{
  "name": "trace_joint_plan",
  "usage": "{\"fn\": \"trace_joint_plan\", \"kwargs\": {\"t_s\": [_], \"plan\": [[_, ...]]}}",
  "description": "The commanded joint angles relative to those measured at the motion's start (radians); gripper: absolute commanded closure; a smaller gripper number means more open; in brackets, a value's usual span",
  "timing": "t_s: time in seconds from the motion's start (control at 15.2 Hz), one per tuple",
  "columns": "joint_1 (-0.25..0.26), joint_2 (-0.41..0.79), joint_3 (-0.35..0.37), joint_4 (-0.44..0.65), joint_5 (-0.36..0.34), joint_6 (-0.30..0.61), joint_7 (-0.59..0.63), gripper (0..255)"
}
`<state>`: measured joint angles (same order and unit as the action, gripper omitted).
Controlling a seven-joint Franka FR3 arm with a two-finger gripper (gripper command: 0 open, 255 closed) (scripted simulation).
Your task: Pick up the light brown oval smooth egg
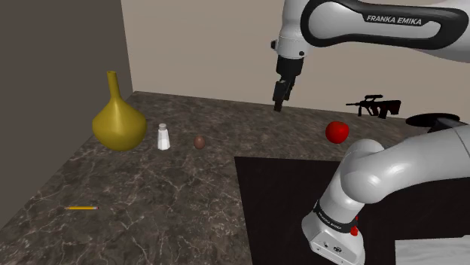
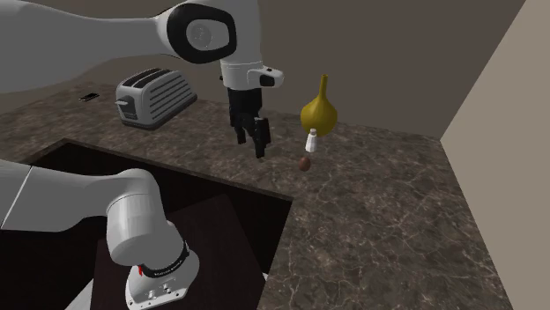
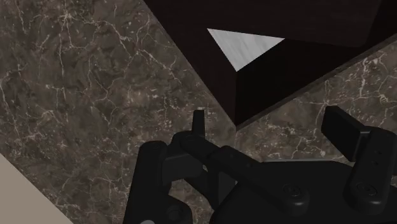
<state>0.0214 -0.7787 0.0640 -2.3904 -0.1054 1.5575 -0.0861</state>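
The small brown egg (image 1: 199,141) lies on the dark marbled counter (image 1: 151,196), just beside a white salt shaker (image 1: 163,137). My black gripper (image 1: 279,103) hangs well above the counter, off toward the shoulder view's right of the egg and far from it. In the second exterior view the egg (image 2: 305,164) sits to the right of and below the gripper (image 2: 250,146). The wrist view shows the gripper (image 3: 270,127) open, its fingers (image 3: 343,130) wide apart with nothing between them, over the counter and the corner of a dark recess (image 3: 299,57).
A yellow long-necked vase (image 1: 118,120) stands left of the shaker. A pencil (image 1: 80,207) lies near the front. A red apple (image 1: 337,132), a black toy rifle (image 1: 374,106) and a toaster (image 2: 157,95) sit farther off. A dark sunken recess (image 1: 286,196) borders my stand.
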Motion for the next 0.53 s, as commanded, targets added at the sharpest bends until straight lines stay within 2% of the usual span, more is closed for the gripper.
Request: {"fn": "trace_joint_plan", "kwargs": {"t_s": [0.0, 0.46], "plan": [[0.000, 0.000, 0.000, 0.000, 0.000, 0.000, 0.000, 0], [0.008, 0.259, -0.011, 0.050, 0.063, 0.170, 0.018, 0]]}}
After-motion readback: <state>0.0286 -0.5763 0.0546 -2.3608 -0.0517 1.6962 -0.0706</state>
